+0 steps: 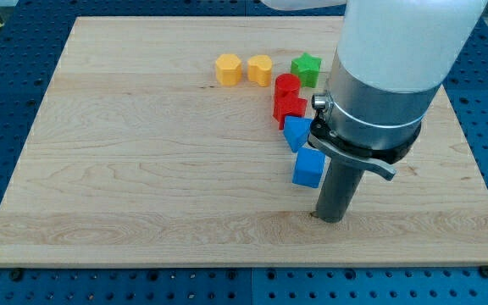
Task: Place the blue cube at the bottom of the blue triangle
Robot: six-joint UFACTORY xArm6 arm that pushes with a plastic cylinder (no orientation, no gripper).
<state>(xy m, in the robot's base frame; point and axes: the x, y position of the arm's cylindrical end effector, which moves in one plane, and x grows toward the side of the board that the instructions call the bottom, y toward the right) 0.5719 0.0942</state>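
Blue cube (308,168) sits just below the blue triangle (296,132) toward the view's bottom, the two touching or very nearly so. Placement looks essentially done, or in its last nudge.

My tip (330,219) is on the desk (125,169), below and a bit to the view's right of the blue cube, close by but apparently not touching it. No gripper on this rig, just the rod, so nothing opens, closes or holds anything.

The next move calls for little. If the cube needs squaring under the triangle, a short push from its right side toward the view's left would do; otherwise the tip should back off without clipping the cube.

Also relative to the blue cube: two red blocks (288,99) stacked in a line above the triangle, a green star (307,68) further up, and a yellow hexagon (228,69) and yellow heart (260,69) up and to the view's left.
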